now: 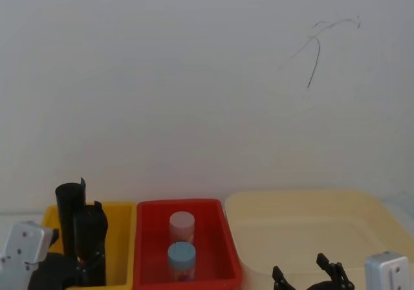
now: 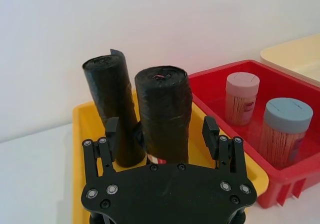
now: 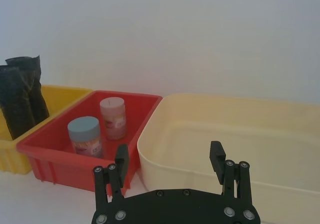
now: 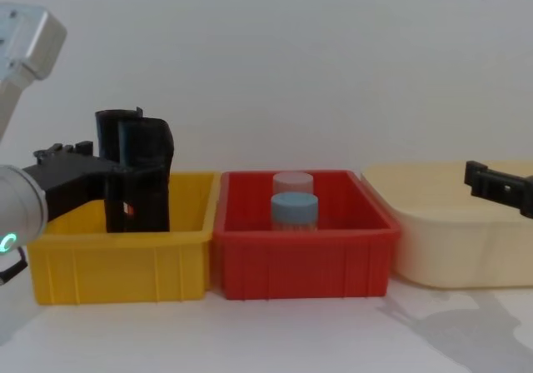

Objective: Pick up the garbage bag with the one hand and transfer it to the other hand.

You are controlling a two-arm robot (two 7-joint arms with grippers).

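Your left end effector (image 2: 160, 130) has its fingers apart around the garbage bag (image 2: 163, 99), which stands upright in the yellow bin (image 2: 80, 119). The grasp and the handover to the spread right end effector (image 3: 170, 156) are not yet done.

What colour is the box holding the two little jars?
The bin is red, best seen in the chest view.

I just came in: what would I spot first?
A thick black roll and a thinner roll stand in the yellow bin on the left, with the left pincer open around the thick one. Beside it the red bin holds two jars, then comes a cream bin.
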